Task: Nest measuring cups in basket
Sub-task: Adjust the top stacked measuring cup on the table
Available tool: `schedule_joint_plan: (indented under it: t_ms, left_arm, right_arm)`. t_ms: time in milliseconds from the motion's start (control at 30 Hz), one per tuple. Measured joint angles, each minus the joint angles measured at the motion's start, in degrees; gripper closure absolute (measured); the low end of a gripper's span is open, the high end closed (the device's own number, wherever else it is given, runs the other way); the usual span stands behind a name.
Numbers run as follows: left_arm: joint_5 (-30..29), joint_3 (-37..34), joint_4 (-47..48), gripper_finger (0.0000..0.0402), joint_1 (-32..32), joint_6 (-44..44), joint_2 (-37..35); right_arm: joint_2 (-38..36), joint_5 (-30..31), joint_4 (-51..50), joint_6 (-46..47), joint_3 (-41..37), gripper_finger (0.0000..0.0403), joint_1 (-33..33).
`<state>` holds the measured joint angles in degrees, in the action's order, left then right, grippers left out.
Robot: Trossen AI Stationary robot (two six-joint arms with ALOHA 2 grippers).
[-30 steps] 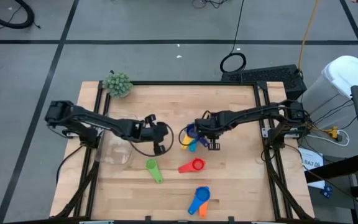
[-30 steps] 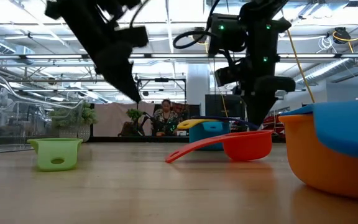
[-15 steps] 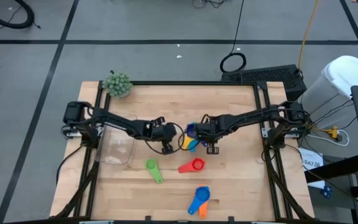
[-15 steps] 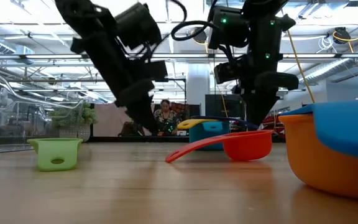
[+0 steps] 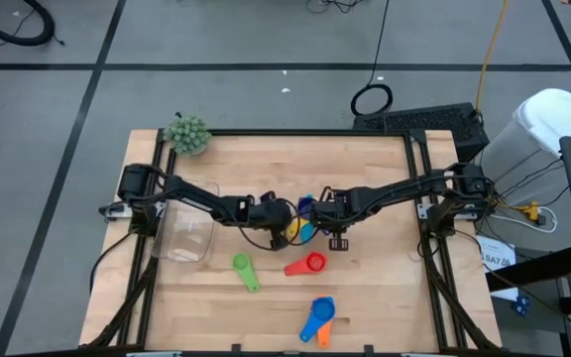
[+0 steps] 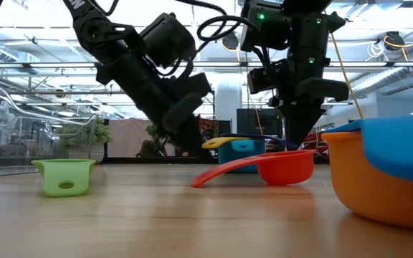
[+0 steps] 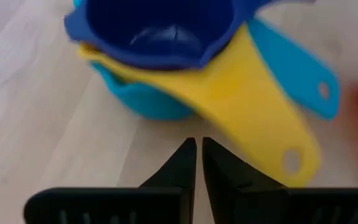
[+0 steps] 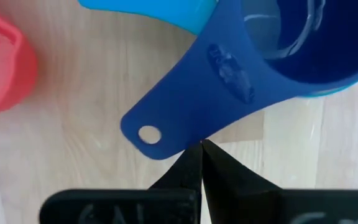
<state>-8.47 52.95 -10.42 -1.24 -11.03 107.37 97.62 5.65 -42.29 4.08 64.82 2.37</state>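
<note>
Since the earlier frame, our left gripper (image 5: 287, 220) has travelled from beside the clear plastic basket (image 5: 184, 238) to the stack, fingers nearly clenched, empty. Our right gripper (image 5: 331, 230) is clenched at the dark blue plastic measuring cup (image 8: 291, 43)'s handle. This cup nests over a yellow plastic cup (image 7: 253, 106) and a light blue one (image 7: 148, 102) mid-worktop. We should open before gripping.

Both arms are matte black, built of slim jointed links with loose black cables looping by the wrists. The left pincer (image 7: 196, 163) and right pincer (image 8: 201, 167) each end in two tapered black fingers on a flat black bar. A green light glows on the right arm.
</note>
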Motion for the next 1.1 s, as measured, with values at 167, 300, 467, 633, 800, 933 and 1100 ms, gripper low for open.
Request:
schedule_joint_plan:
  t_ms: [167,300,467,633,800,933,1100]
  left_arm:
    - [1.1,0.0,-4.6,0.0369,0.0,-1.1,0.0]
    - [1.1,0.0,-4.5,0.0369,0.0,-1.5,0.0]
    - [1.1,0.0,-4.5,0.0369,0.0,-1.5,0.0]
    - [1.1,0.0,-4.5,0.0369,0.2,-1.5,0.0]
    - [1.1,0.0,-4.5,0.0369,0.2,-1.5,0.0]
    - [1.1,0.0,-4.7,0.0369,0.3,-1.4,0.0]
    - [1.1,0.0,-4.8,0.0369,0.9,-1.4,0.0]
  right_arm:
    - [0.0,-1.3,3.6,0.0,0.0,0.0403,0.0]
    - [0.0,-3.0,6.3,0.4,0.0,0.0403,0.0]
    - [0.0,-3.0,8.3,0.4,0.0,0.0403,0.0]
    - [0.0,-3.0,11.0,0.4,0.0,0.0403,0.0]
    - [0.0,-3.0,13.1,-0.2,0.0,0.0403,0.0]
    - [0.0,-3.0,14.6,-0.3,0.0,0.0403,0.0]
    - [0.0,-3.0,16.8,-0.4,0.0,0.0403,0.0]
